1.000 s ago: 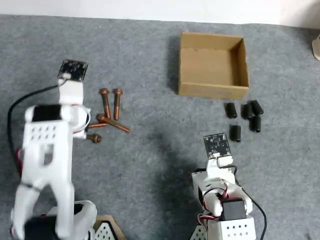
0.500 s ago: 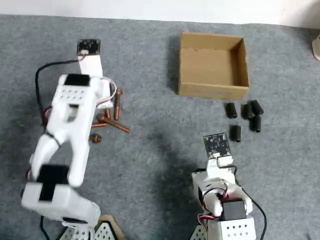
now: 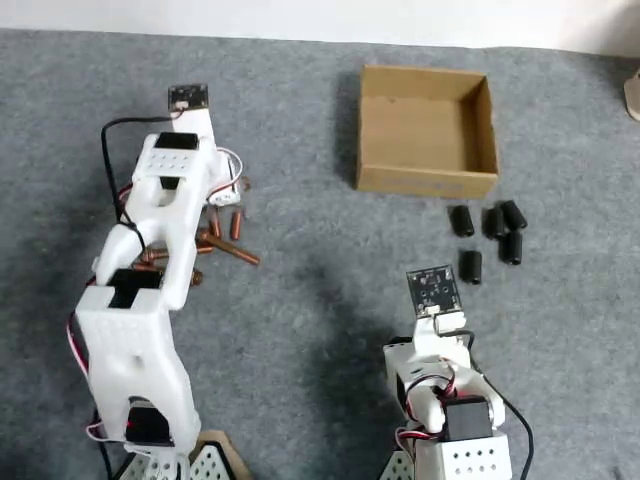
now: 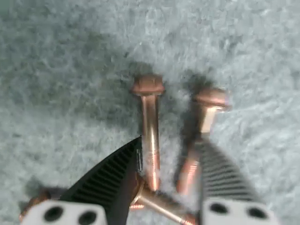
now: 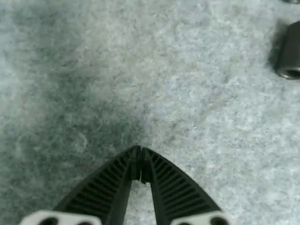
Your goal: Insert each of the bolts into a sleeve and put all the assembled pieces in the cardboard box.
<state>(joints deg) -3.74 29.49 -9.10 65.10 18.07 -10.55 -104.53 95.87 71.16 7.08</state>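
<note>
Several copper bolts (image 3: 237, 224) lie in a loose pile at the table's left. My left arm (image 3: 175, 170) stretches over them. My left gripper (image 4: 169, 145) is open just above the pile, one bolt (image 4: 150, 124) close beside one finger and a second bolt (image 4: 207, 105) by the other. More bolts cross under the fingers. Several black sleeves (image 3: 495, 222) lie to the right, below the cardboard box (image 3: 425, 181), which holds nothing. My right gripper (image 5: 140, 157) is shut and holds nothing, low over bare carpet, with one sleeve (image 5: 287, 56) some way off.
Grey carpet covers the table. The right arm (image 3: 435, 300) stays near the front edge, just short of the nearest sleeve (image 3: 470, 265). Open carpet lies between the bolt pile and the box. A pale object (image 3: 632, 95) pokes in at the far right edge.
The left arm has swung from the left side and stretched forward over the bolt pile, now covering part of it. The right arm has not moved.
</note>
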